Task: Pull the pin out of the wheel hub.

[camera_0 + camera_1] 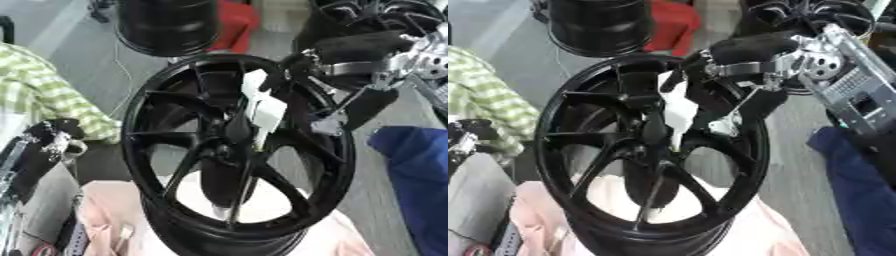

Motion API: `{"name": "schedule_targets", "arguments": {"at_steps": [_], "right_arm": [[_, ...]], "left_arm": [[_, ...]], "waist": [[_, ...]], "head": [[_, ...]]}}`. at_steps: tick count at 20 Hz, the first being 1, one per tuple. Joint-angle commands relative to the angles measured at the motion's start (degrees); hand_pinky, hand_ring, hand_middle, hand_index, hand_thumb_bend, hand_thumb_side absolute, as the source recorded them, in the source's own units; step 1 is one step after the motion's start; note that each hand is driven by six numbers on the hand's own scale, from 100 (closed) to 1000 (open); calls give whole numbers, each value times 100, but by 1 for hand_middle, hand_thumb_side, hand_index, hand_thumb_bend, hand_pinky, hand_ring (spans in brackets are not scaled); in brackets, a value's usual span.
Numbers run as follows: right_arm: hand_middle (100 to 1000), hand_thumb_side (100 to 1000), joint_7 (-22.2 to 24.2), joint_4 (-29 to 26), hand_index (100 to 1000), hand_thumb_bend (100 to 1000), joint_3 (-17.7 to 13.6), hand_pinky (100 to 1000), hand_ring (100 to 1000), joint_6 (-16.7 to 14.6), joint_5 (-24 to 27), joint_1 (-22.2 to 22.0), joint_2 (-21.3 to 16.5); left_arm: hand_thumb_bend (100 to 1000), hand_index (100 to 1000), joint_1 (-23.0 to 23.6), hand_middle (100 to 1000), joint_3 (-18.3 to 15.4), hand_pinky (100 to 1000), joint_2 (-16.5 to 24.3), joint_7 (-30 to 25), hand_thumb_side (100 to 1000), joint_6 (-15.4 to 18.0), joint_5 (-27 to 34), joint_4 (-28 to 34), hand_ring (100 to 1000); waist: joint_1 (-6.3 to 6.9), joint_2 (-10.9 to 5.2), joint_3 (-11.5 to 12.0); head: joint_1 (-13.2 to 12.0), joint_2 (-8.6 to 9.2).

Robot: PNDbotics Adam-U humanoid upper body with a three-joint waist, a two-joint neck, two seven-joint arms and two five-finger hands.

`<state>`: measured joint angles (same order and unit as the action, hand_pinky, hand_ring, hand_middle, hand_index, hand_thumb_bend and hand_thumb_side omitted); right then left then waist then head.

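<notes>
The black wheel hub [236, 150] lies flat on its rim, its spoked face turned toward the camera so the centre can be reached. The right hand [754, 60] comes in from the upper right, over the rim. Just below and left of it a white pin [261, 107] stands at the hub's centre. Whether the fingers pinch it, I cannot tell. The left hand [39, 150] idles at the left edge.

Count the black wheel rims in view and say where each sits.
3. Big wheel front centre; second rim behind it, upper left; third rim upper right, partly hidden by the right hand.
</notes>
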<state>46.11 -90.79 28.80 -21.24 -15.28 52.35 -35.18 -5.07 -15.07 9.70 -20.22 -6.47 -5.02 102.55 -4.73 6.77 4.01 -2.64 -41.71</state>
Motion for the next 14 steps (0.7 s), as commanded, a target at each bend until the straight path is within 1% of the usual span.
{"name": "schedule_targets", "arguments": {"at_steps": [1,6,14], "right_arm": [[852,337,324,173,937,100,-121,755,680,-429,-150,77,-124],[852,336,250,443,936,100,-139,758,691,-544,-377,87,-59],[851,329,163,658,935,100,-155,756,691,-685,-625,118,38]], "left_arm": [[132,732,-80,624,-4,651,134,-20,530,2,19,133,727],[130,732,-112,624,4,651,136,-32,531,11,20,141,728],[130,733,-181,625,29,651,138,-64,531,41,38,164,729]], "waist": [[31,-25,11],[32,24,44],[43,115,143]], "head": [[-2,27],[-1,59],[20,117]]}}
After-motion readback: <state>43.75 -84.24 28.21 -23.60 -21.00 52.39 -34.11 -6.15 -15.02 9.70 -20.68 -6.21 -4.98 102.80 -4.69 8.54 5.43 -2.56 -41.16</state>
